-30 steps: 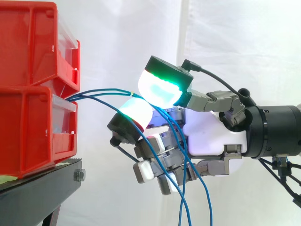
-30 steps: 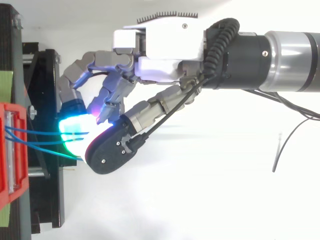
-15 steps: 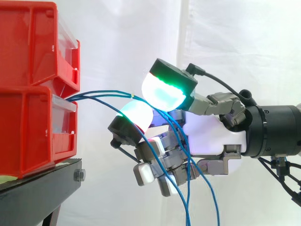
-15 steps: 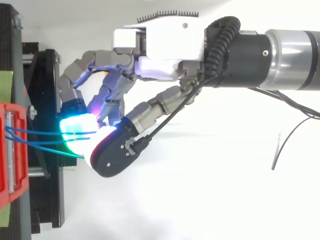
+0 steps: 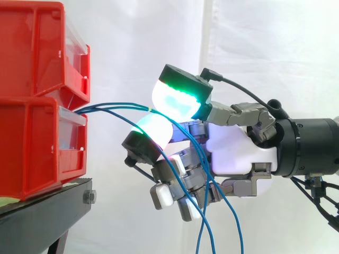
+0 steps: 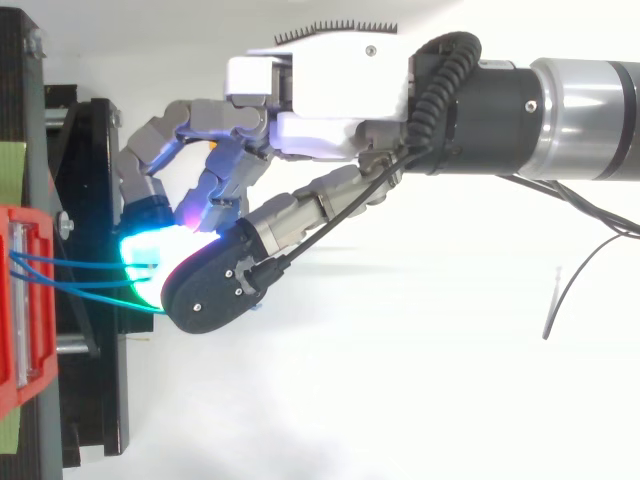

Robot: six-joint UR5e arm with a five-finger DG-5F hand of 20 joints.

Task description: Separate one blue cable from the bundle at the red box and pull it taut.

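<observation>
Where the robot hand (image 5: 238, 151) pinches them, thin blue cables (image 5: 108, 106) bend downward.

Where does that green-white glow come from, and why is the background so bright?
Side view: the glow is the hand's own fingertips, pinching the blue cables; the evenly lit white curtain shows hardly any shadow. Top view: the same glow stands out against the black stand, and the white background glares.

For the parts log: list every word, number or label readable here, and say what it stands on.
None can be read.
The red bins have clear front holders with no legible print.
The robot hand and blue cables show no lettering.
</observation>
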